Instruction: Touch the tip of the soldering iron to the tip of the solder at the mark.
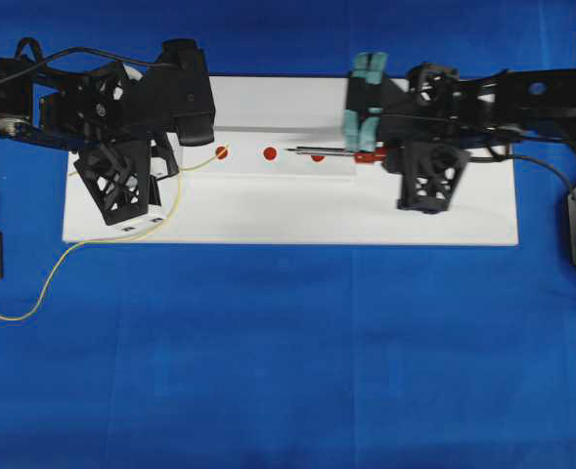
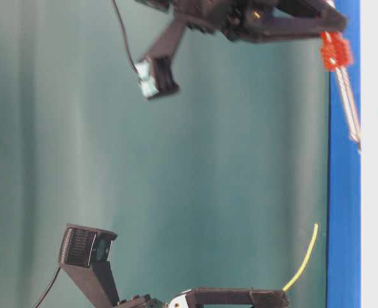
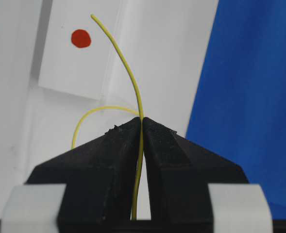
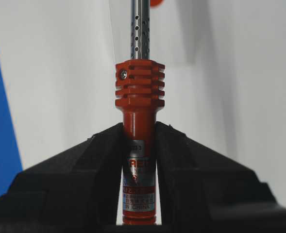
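Work surface and backdrop

Blue cloth [image 1: 288,371] covers the table; a white board [image 1: 268,215] lies on it; teal-green wall [image 2: 227,186] behind.

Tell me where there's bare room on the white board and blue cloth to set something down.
The blue cloth in front of the white board is bare, except the thin yellow solder wire trailing at its left. The board's front strip between the left gripper and right gripper is free. The red dots and the red-handled soldering iron crowd the back.
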You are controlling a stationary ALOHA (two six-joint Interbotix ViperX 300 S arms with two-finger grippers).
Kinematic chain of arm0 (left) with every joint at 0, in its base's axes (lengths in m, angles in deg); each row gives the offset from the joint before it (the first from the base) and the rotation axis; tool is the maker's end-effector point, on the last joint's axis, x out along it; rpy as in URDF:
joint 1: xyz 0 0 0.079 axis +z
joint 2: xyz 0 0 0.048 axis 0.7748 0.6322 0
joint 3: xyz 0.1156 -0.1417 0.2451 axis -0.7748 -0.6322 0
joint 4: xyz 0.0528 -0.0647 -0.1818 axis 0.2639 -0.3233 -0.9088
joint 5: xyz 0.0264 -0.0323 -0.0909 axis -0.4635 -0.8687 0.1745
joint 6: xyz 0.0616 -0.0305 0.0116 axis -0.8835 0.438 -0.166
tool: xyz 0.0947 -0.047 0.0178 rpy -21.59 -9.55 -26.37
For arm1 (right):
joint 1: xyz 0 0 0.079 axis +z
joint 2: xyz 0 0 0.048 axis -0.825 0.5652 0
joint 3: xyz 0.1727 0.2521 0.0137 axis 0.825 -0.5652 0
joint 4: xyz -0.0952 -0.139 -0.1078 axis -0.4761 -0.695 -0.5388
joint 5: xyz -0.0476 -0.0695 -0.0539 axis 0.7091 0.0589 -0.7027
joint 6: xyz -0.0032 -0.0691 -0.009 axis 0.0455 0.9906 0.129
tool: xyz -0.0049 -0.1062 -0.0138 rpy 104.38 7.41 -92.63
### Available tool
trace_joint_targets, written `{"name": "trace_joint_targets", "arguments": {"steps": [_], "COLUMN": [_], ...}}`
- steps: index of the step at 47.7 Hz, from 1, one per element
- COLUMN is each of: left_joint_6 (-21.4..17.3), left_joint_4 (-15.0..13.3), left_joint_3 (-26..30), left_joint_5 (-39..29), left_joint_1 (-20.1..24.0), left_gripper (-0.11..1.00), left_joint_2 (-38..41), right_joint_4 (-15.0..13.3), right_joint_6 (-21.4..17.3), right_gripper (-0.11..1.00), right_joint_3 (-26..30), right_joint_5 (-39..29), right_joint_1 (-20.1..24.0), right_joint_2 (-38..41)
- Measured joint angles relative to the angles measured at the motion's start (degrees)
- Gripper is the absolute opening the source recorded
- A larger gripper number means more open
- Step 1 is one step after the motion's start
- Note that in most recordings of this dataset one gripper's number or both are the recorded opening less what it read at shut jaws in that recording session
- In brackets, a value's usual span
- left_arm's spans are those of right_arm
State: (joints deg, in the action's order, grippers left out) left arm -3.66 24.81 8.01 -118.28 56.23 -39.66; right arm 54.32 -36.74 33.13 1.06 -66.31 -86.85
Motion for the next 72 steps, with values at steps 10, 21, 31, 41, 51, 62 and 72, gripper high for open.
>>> {"name": "trace_joint_targets", "arguments": {"steps": [10,21,31,41,51,62,72], "left_joint_6": [0.1,0.1,0.1,0.1,-0.3,-0.3,0.1], "left_joint_4": [0.0,0.0,0.0,0.0,0.0,0.0,0.1], "left_joint_3": [0.0,0.1,2.7,8.5,13.6,15.8,15.8], "left_joint_5": [0.0,0.6,2.5,2.8,3.7,7.6,8.7], "left_joint_1": [0.1,0.1,0.0,-0.3,-0.4,-0.4,-0.1], "left_gripper": [0.02,0.02,0.02,0.02,0.02,0.02,0.02], "left_joint_2": [0.0,0.4,3.7,9.8,17.6,23.9,25.5], "right_joint_4": [-1.7,-3.6,-4.0,-4.2,-4.2,-4.3,-4.3], "right_joint_6": [-2.5,-6.1,-6.1,-6.1,-6.1,-6.0,-6.0], "right_gripper": [0.06,0.06,0.06,0.06,0.06,0.06,0.06], "right_joint_3": [-4.0,-6.6,-6.6,-6.6,-6.6,-6.6,-6.6], "right_joint_5": [-3.0,-3.9,-4.0,-3.8,-3.6,-3.3,-3.0], "right_joint_1": [-0.1,0.0,0.0,0.0,0.0,0.0,0.0], "right_joint_2": [-6.3,-10.0,-9.8,-9.5,-9.1,-8.3,-8.3]}}
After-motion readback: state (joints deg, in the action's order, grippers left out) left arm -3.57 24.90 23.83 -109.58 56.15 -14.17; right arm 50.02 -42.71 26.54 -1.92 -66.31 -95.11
